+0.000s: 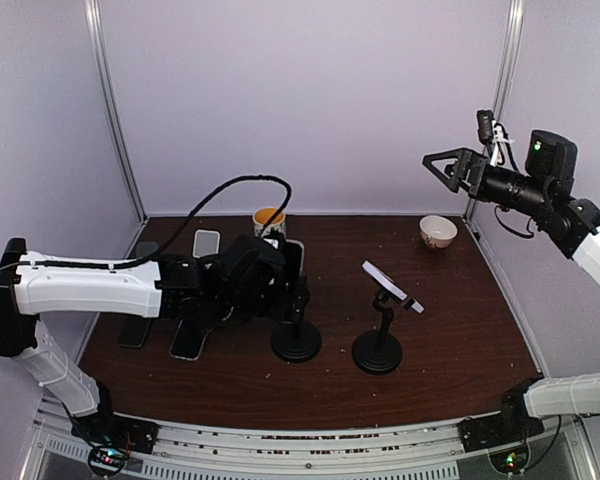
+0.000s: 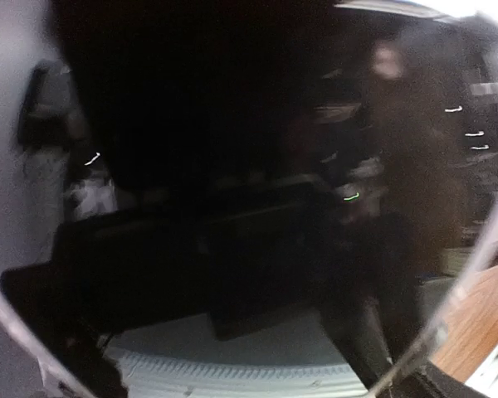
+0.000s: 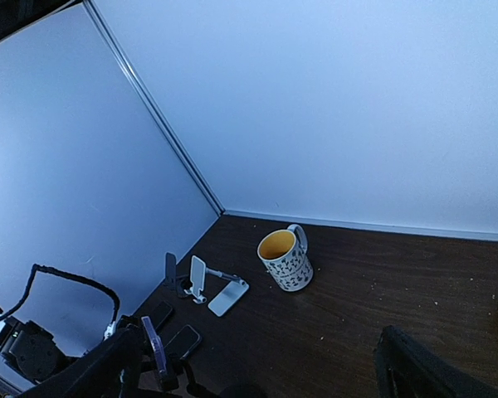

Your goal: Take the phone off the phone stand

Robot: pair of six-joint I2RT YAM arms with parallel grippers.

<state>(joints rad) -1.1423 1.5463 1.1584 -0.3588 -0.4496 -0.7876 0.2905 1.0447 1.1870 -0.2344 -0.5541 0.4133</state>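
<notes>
A dark phone (image 1: 294,258) sits upright on the left black round-base stand (image 1: 296,342); it shows edge-on in the right wrist view (image 3: 152,348). My left gripper (image 1: 278,272) is right at this phone, around its left side. The left wrist view is filled by a dark, blurred reflecting surface (image 2: 232,166), and the jaws cannot be made out. A second, light phone (image 1: 385,281) lies tilted on the right black stand (image 1: 377,353). My right gripper (image 1: 442,166) is raised high at the back right, far from both stands, open and empty, with its fingers (image 3: 91,373) wide apart.
A patterned mug (image 1: 269,221) (image 3: 285,259) stands at the back centre. A white bowl (image 1: 438,231) is at the back right. A white folding stand (image 3: 220,290) and flat dark phones (image 1: 189,340) (image 1: 135,330) lie at the left. A black cable (image 1: 230,190) arcs over the left arm.
</notes>
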